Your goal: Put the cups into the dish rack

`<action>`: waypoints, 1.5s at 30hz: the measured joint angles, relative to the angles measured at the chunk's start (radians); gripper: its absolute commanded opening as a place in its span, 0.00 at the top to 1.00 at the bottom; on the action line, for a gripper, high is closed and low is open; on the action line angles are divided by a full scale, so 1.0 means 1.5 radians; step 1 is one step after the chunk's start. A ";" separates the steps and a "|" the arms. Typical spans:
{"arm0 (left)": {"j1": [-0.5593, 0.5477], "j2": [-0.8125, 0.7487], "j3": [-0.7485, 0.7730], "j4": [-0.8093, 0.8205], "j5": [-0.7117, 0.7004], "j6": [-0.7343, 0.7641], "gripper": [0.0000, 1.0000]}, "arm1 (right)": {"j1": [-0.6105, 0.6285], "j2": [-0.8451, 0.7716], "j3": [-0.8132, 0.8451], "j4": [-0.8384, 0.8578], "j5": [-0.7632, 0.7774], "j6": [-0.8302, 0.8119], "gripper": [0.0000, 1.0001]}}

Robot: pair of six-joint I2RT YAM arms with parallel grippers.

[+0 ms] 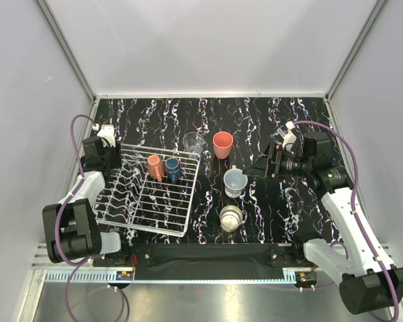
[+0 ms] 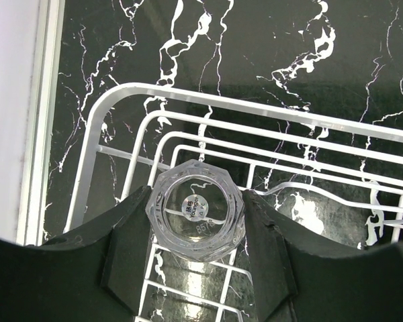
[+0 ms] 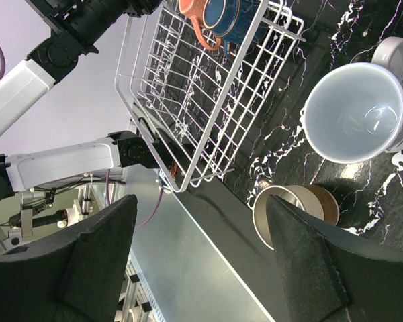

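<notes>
The white wire dish rack lies at the left and holds a salmon mug and a dark blue cup. My left gripper is over the rack's far left corner. In the left wrist view the gripper is shut on a clear glass, its base facing the camera above the rack's wires. A second clear glass, a coral-red tumbler, a pale blue-white mug and a beige cup stand on the table. My right gripper is open and empty, right of the pale mug.
The right wrist view shows the open right gripper, the pale mug, the beige cup, the rack and the table's near edge. Grey walls enclose the black marbled table on three sides.
</notes>
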 measured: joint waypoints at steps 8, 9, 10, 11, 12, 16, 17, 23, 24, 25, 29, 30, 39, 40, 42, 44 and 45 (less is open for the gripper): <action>0.001 0.000 0.000 -0.001 -0.002 0.003 0.61 | 0.000 -0.004 0.000 0.000 0.000 0.001 0.15; 0.001 0.000 0.000 -0.002 -0.002 0.003 0.58 | 0.000 -0.004 0.000 0.000 0.000 0.001 0.15; 0.001 0.000 0.000 -0.002 -0.002 0.003 0.57 | 0.000 -0.005 0.000 0.000 0.000 0.001 0.15; 0.001 0.000 0.000 -0.002 -0.002 0.003 0.55 | 0.000 -0.005 0.000 0.000 0.000 0.001 0.15; 0.001 0.000 0.000 -0.002 -0.002 0.003 0.55 | 0.000 -0.006 0.000 0.000 0.000 0.001 0.15; 0.001 0.000 0.003 -0.010 -0.002 0.002 0.50 | 0.000 -0.008 0.000 0.000 0.000 0.001 0.15; 0.001 0.000 0.003 -0.010 -0.002 0.002 0.49 | 0.000 -0.009 0.000 0.000 0.000 0.001 0.15; 0.002 0.000 0.003 -0.010 -0.003 -0.004 0.43 | 0.000 -0.009 0.000 0.000 0.000 0.001 0.16; 0.002 0.000 0.003 -0.011 -0.003 -0.005 0.41 | 0.000 -0.009 0.000 0.000 0.000 0.001 0.16; 0.002 -0.001 0.003 -0.012 -0.004 -0.005 0.40 | 0.000 -0.009 0.000 0.000 0.000 0.001 0.16; 0.002 -0.001 0.003 -0.022 -0.009 -0.007 0.35 | 0.000 -0.009 0.000 0.000 0.000 0.001 0.16; 0.002 -0.002 0.003 -0.026 -0.010 -0.008 0.34 | 0.000 -0.009 0.000 0.000 0.000 0.001 0.16; 0.002 -0.040 0.003 -0.037 -0.025 -0.017 0.32 | 0.000 -0.010 0.000 0.000 -0.010 0.001 0.15; 0.002 -0.049 0.003 -0.040 -0.031 -0.019 0.32 | 0.000 -0.010 0.000 0.000 -0.011 0.001 0.15; 0.002 -0.064 0.003 -0.044 -0.038 -0.024 0.32 | 0.000 -0.010 0.000 0.000 -0.011 0.001 0.15; 0.002 -0.086 0.005 -0.061 -0.048 -0.034 0.29 | 0.000 -0.010 -0.001 0.000 -0.011 0.001 0.16; 0.002 -0.099 0.009 -0.075 -0.055 -0.044 0.25 | 0.000 -0.010 -0.001 0.000 -0.011 0.001 0.15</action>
